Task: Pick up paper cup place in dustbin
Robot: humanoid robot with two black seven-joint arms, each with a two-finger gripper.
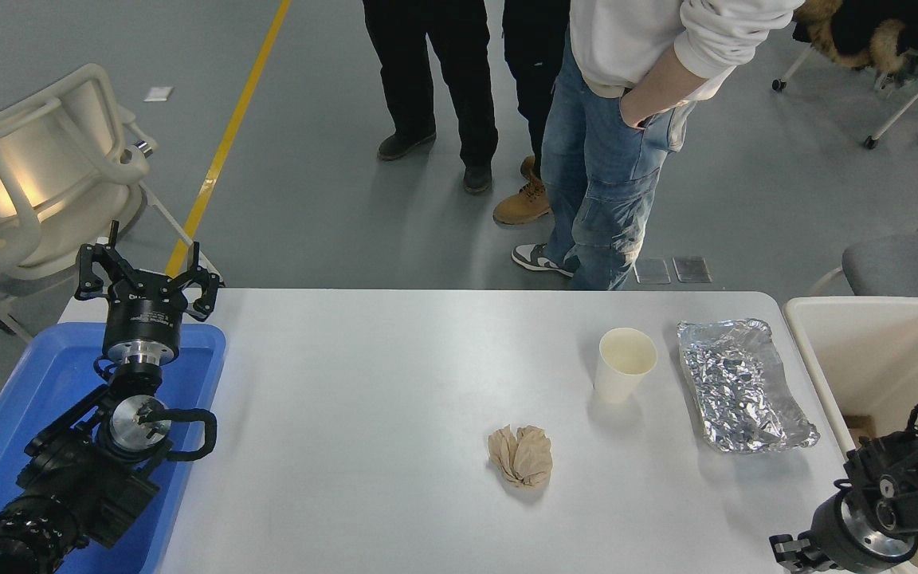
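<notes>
The paper cup (625, 365) stands upright on the white table (363, 383), right of centre, its cream inside showing. The dustbin (889, 351) is the cream-white bin at the table's right end, past the foil tray. My right arm comes in at the lower right corner; its gripper (795, 552) sits low at the picture's bottom edge, well short of the cup and partly cut off. My left gripper (148, 259) is parked over the blue tray at the left, open and empty.
A crinkled foil tray (742, 383) lies between the cup and the bin. A crumpled brown paper ball (520, 454) rests in front of the cup. The blue tray (37, 383) is at the far left. People (602, 143) stand at the far side.
</notes>
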